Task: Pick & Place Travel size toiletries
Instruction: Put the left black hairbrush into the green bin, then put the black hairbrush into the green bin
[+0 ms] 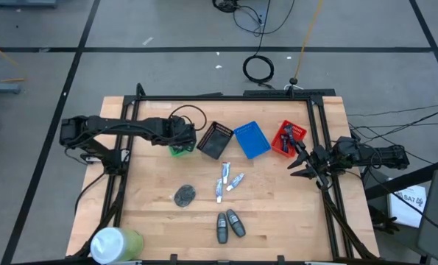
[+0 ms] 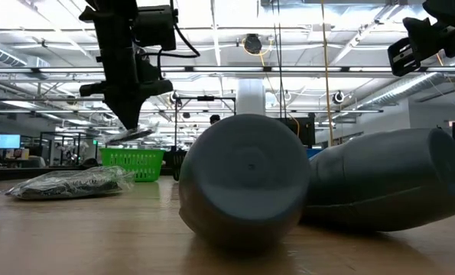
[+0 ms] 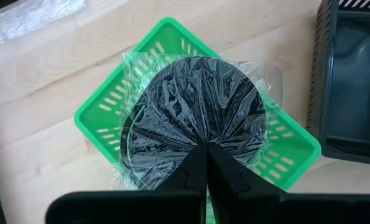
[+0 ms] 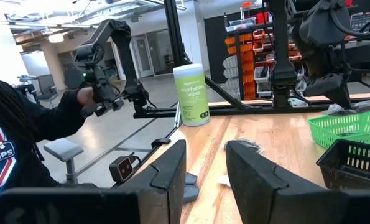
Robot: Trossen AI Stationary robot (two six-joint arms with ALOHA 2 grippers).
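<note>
Left gripper [image 1: 182,140] hangs over the green basket [image 1: 179,149] at the table's 10 o'clock, its fingers [image 3: 194,171] pinched together on the plastic wrap of a round dark grey bundle [image 3: 194,121]. In the left wrist view that bundle sits directly beneath the fingertips, covering most of the basket's inside, with clear wrap spilling over the rim. The low view shows the gripper coming down from above with a wisp of wrap at its tip.

Right gripper [image 1: 301,158] waits at the table's 3 o'clock edge beside the red basket [image 1: 288,140]; its fingers [image 4: 169,171] stand partly apart with nothing between them.

A second wrapped grey bundle [image 1: 185,195] lies near the table's centre, toward 7 o'clock from the black basket [image 1: 215,140]. Small white-silver tubes [image 1: 227,180] lie at the centre, below the blue basket [image 1: 251,140]. Two grey oval bottles [image 1: 230,224] lie side by side at 6 o'clock. The large white-and-green cylinder [image 1: 115,243] stands at the 7 o'clock corner.

A person [image 4: 23,149] shows beyond the table in the right wrist view.
</note>
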